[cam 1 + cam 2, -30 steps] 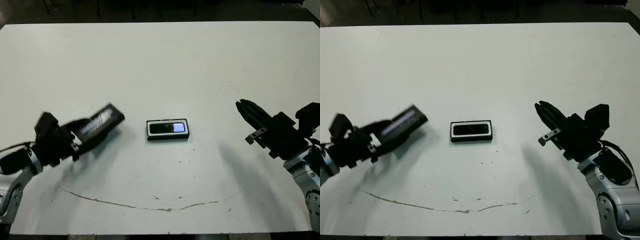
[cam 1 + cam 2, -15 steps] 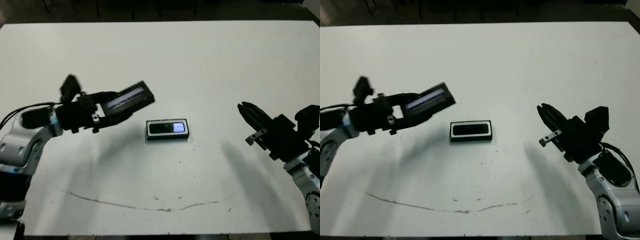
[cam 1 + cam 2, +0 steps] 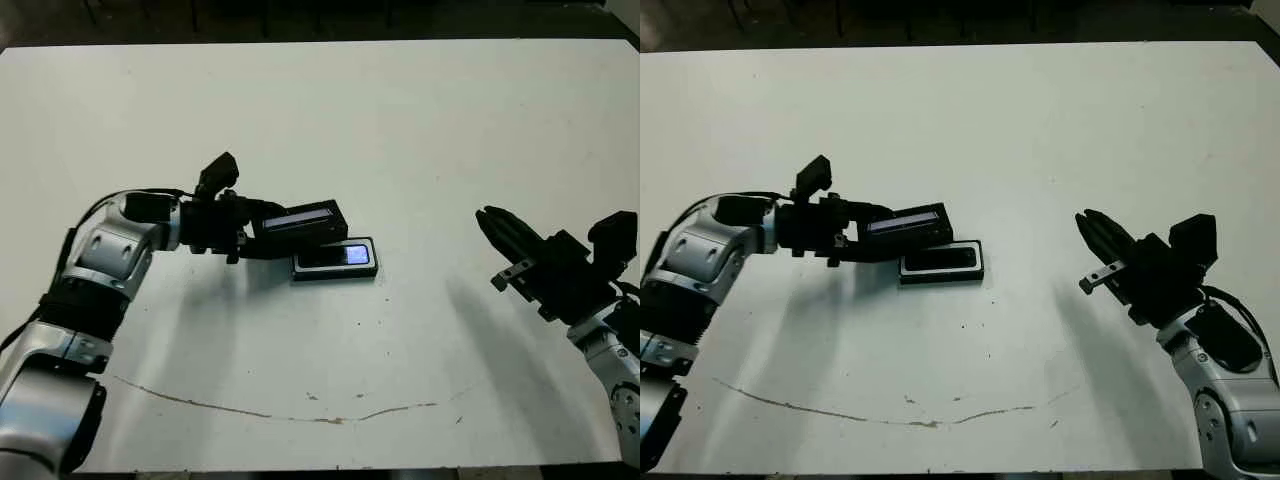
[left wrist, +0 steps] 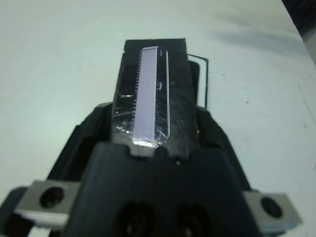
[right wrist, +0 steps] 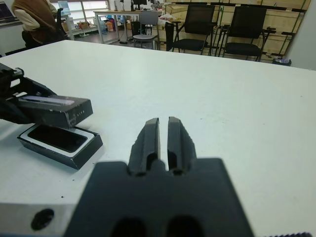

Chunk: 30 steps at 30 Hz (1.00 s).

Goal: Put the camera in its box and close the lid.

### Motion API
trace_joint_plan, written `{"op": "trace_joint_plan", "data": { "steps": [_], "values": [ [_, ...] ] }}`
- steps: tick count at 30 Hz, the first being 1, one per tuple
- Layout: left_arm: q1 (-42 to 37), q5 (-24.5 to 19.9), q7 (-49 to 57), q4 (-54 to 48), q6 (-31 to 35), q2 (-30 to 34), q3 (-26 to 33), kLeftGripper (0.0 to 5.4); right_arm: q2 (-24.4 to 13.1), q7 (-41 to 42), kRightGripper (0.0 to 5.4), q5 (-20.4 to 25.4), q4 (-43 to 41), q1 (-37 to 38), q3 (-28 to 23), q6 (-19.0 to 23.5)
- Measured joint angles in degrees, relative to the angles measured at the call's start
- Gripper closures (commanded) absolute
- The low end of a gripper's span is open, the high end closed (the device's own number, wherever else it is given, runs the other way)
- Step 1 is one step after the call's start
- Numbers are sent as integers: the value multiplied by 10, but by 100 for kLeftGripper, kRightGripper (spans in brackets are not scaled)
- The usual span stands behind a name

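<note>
The left end effector [image 3: 262, 222] pinches the lid [image 3: 302, 218] just above the box [image 3: 336, 270] (camera [image 3: 335, 256] inside); the right end effector [image 3: 492, 224], fingers pressed together, sits well apart

My left gripper [image 3: 262, 232] has swung in from the table's 8 o'clock edge toward the centre. It has carried the lid [image 3: 300, 219] to just above the 10 o'clock corner of the box [image 3: 336, 259].
</note>
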Motion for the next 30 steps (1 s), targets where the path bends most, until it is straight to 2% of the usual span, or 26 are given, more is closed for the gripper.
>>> {"op": "trace_joint_plan", "data": {
  "steps": [12, 20, 25, 30],
  "values": [
    [-11, 14, -70, 11, 0, -1, -21, 257, 2, -1, 540, -1, 0, 0, 0, -1],
    [5, 14, -77, -52, 28, 26, -20, 257, 2, -5, 540, -3, -1, 2, 0, -6],
    [30, 15, -50, -96, 34, 30, -12, 257, 2, -6, 540, -3, -1, 4, 0, -7],
    [77, 48, 42, -151, 4, 11, -15, 257, 2, -6, 540, -3, -1, 6, -1, -9]
  ]
}}
